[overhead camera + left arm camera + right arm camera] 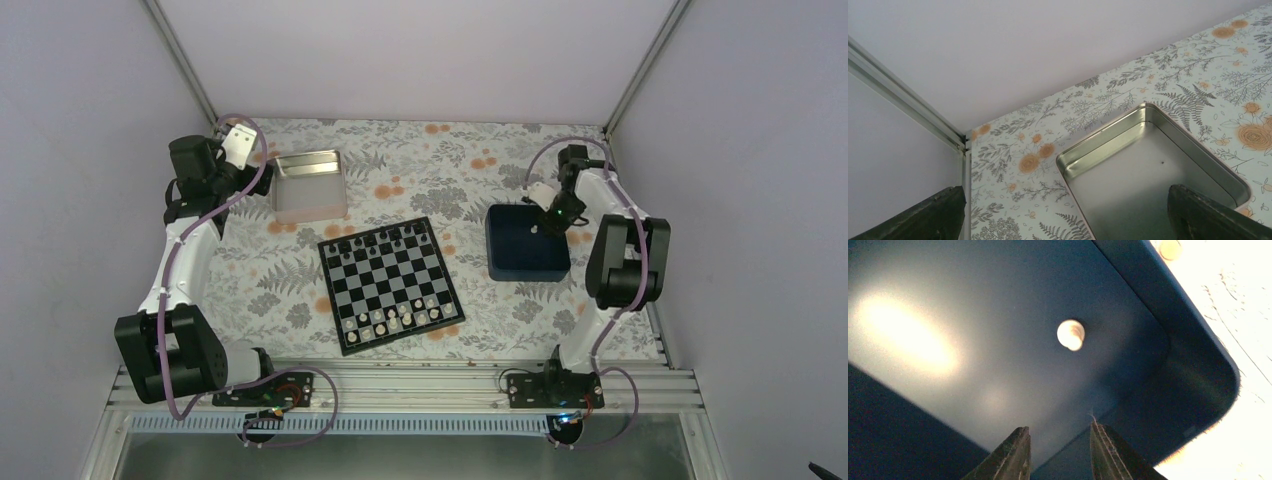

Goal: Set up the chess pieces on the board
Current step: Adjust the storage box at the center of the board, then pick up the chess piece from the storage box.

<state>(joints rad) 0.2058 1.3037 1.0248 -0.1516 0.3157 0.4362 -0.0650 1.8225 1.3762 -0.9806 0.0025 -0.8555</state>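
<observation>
The board [391, 283] lies mid-table. A row of tiny white chess pieces [395, 320] stands along its near side and black pieces [380, 240] along its far side. One white piece [1070, 334] lies on the floor of the dark blue tray [1193, 365], ahead of my right gripper [1058, 426]. That gripper is open a little, with nothing between its fingers. In the top view the right gripper [547, 214] hangs over the tray [527, 262]. My left gripper [1064, 190] is open wide and empty above the corner of the silver tin [1148, 170].
The silver tin [308, 185] sits at the back left of the flowered tablecloth, the blue tray to the right of the board. Walls close in the table at the back and both sides. Both arm bases stand at the near edge.
</observation>
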